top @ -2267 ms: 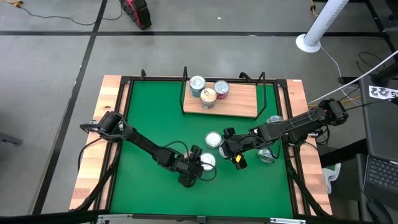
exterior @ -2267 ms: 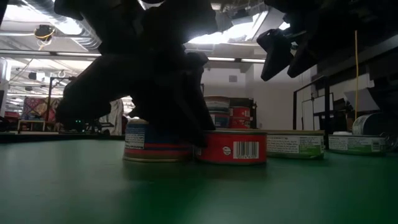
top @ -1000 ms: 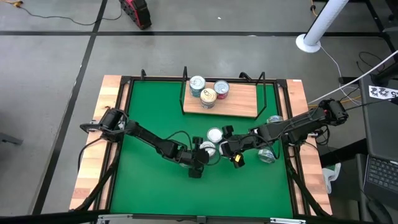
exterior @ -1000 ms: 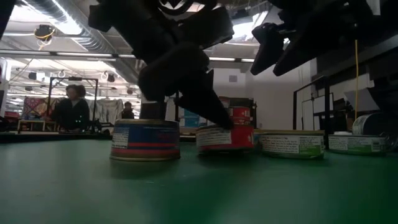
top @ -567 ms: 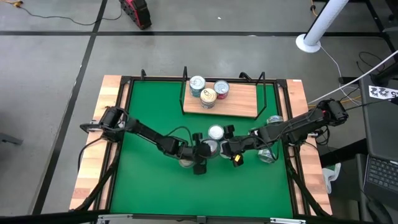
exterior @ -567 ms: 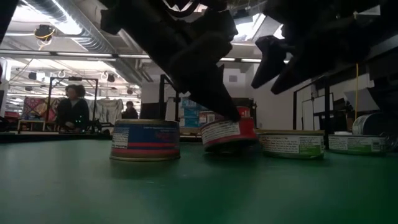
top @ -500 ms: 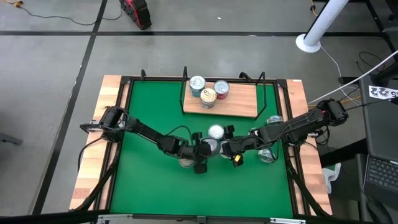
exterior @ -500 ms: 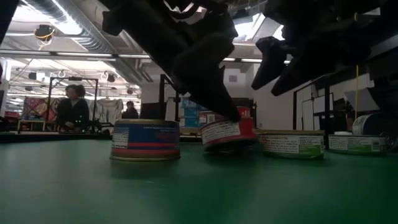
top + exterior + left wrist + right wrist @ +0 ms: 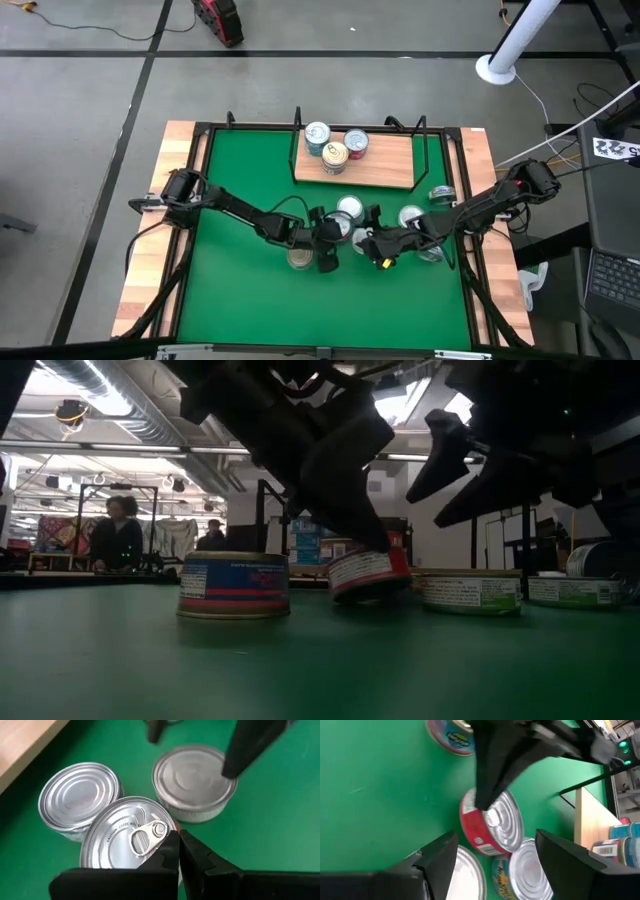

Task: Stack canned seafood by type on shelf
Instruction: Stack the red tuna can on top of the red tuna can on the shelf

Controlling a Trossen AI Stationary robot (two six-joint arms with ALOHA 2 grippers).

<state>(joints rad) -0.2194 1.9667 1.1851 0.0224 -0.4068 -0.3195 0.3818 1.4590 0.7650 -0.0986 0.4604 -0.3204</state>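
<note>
Near the middle of the green table (image 9: 240,170), the left claw (image 9: 177,851) is pinched fully shut at the pull-ring edge of a red-labelled tin (image 9: 368,572), which hangs tilted with one side off the mat, seemingly lifted by its rim because a flat tin gives little else to grab. Just beside it, the right claw (image 9: 492,865) hovers with fingers spread wide and empty, probably ready to receive or steady it. Farther back, the shelf (image 9: 370,160) already carries three tins (image 9: 335,152).
</note>
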